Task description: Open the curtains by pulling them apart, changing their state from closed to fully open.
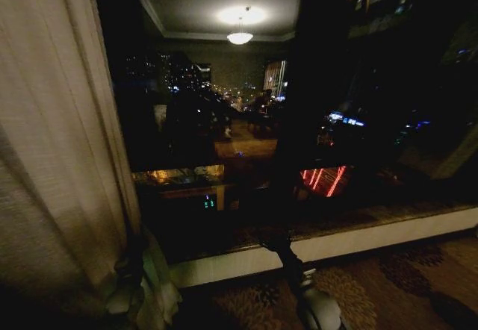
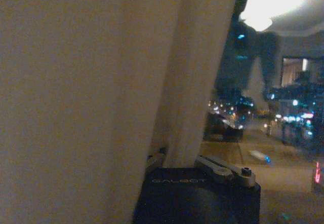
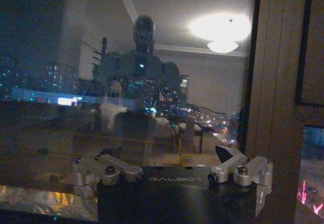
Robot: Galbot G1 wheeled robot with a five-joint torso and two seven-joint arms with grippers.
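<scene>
While my head camera looks at the dark window (image 1: 299, 106), I see a sheer curtain panel (image 1: 52, 143) bunched at the far left. My left gripper (image 2: 185, 164) sits low beside it, pinching a fold of that fabric between its fingers. Further right, my right gripper (image 3: 172, 169) faces the glass with its jaws spread wide, holding nothing, near the window frame (image 3: 276, 82).

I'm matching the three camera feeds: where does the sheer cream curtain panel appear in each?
Head view: curtain panel hangs along the left side.
Left wrist view: it covers most of the picture, with the left gripper at its folds.
Right wrist view: not in it.
Shared landmark: the ceiling lamp's reflection in the window.
</scene>
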